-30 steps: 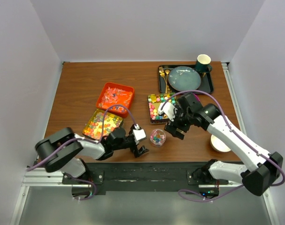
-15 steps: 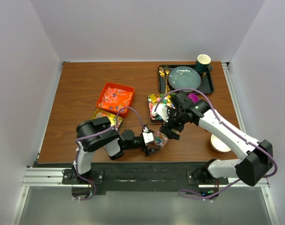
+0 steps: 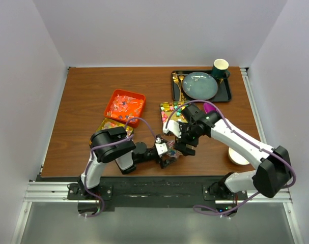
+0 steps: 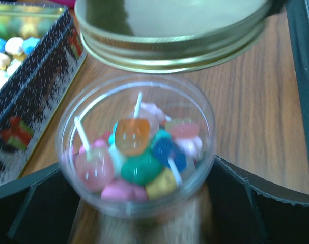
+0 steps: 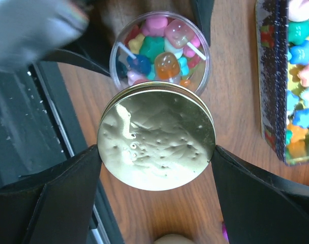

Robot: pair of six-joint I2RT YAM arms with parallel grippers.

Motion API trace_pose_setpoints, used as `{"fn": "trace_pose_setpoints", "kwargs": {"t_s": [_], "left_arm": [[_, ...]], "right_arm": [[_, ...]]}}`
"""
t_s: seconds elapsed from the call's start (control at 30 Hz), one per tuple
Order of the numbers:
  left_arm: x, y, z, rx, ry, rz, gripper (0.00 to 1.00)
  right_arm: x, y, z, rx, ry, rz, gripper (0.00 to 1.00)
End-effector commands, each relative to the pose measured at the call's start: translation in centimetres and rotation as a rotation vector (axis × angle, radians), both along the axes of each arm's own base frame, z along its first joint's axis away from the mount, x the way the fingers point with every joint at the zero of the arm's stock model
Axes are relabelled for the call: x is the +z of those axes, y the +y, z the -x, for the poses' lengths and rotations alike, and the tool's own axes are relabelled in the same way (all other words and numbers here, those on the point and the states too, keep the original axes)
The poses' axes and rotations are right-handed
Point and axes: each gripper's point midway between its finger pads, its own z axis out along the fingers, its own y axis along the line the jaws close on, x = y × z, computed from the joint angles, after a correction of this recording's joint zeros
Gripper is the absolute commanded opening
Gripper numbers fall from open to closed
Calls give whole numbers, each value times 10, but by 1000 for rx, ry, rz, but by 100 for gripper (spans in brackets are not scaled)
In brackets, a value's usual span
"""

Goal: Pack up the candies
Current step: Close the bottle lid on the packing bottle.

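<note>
Candies in jar — between left hand's jaws.

No text, label or number can be read on anything.

Jar of candies near gold lid

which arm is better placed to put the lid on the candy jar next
Right. The right gripper holds the gold lid close by the open jar of candies. The left gripper is open around the jar, so it looks better suited to steadying it.
</note>
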Motion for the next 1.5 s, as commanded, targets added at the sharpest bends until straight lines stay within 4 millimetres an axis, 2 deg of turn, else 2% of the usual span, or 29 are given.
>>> {"fn": "trace_pose_setpoints", "kwargs": {"t_s": [0.0,0.23,0.43,0.57,0.73,0.8,0.87,0.93,0.97,1.0,1.03,1.07,1.1,1.33,1.4,1.47], "left_arm": [[13,21,3,4,-106,32,100],[9,19,6,-15,-86,36,99],[3,18,3,-8,-91,34,97],[1,14,4,-27,-94,36,92],[-1,16,7,-40,-62,35,84],[-4,18,5,-31,-47,27,74],[-7,18,3,-36,-35,16,53],[-5,16,4,-50,-35,23,47],[-5,16,5,-58,-33,22,36],[-6,16,6,-66,-31,20,32],[-6,15,11,-96,-27,21,22],[-8,16,13,-99,-21,16,4],[-7,15,13,-102,-22,17,0],[-13,18,15,-110,-37,-8,0],[-14,19,13,-104,-40,-17,0],[-14,19,13,-104,-45,-20,0]], "right_arm": [[-6,21,-12,69,-31,-63,79],[-18,45,-14,61,3,-72,79],[-28,50,-13,93,3,-62,78],[-33,55,-14,96,-2,-59,79],[-44,49,-8,115,10,-31,79],[-47,43,-4,124,17,-12,79],[-49,36,0,129,19,8,79],[-50,33,2,131,23,14,79],[-52,31,4,129,29,19,79],[-54,31,5,123,33,23,79],[-56,29,5,122,35,30,79],[-58,25,5,116,32,50,79],[-59,23,3,116,23,60,79],[-69,12,3,83,6,103,82],[-67,7,6,66,8,111,87],[-63,6,1,28,-18,117,93]]}}
